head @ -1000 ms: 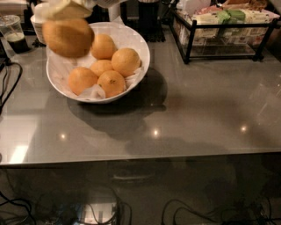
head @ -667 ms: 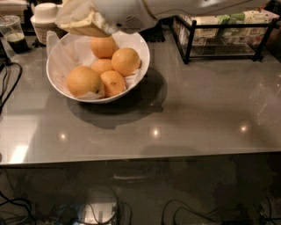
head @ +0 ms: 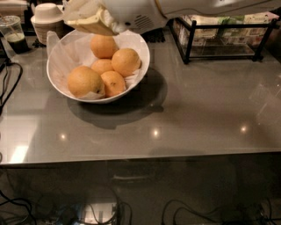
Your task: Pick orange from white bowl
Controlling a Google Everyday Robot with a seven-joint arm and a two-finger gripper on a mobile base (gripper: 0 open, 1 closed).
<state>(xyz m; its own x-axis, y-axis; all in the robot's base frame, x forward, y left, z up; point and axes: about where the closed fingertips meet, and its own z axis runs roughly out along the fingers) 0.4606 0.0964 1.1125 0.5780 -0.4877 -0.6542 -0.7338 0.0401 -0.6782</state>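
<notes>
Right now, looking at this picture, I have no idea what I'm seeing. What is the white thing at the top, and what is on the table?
The white shape along the top is a robot's arm. The cream part at its end is the pincer, the part that grasps. It hangs over the far rim of the white bowl, and no fruit is in it. There is one picture, taken by a camera looking down on the grey table; where the camera is mounted is not known. The paper-lined bowl holds the orange the robot should lift out, the biggest, at the front left, plus four smaller oranges. Behind the bowl stand a lidded paper cup and a plastic cup of dark drink. To the right is a black wire rack.
</notes>
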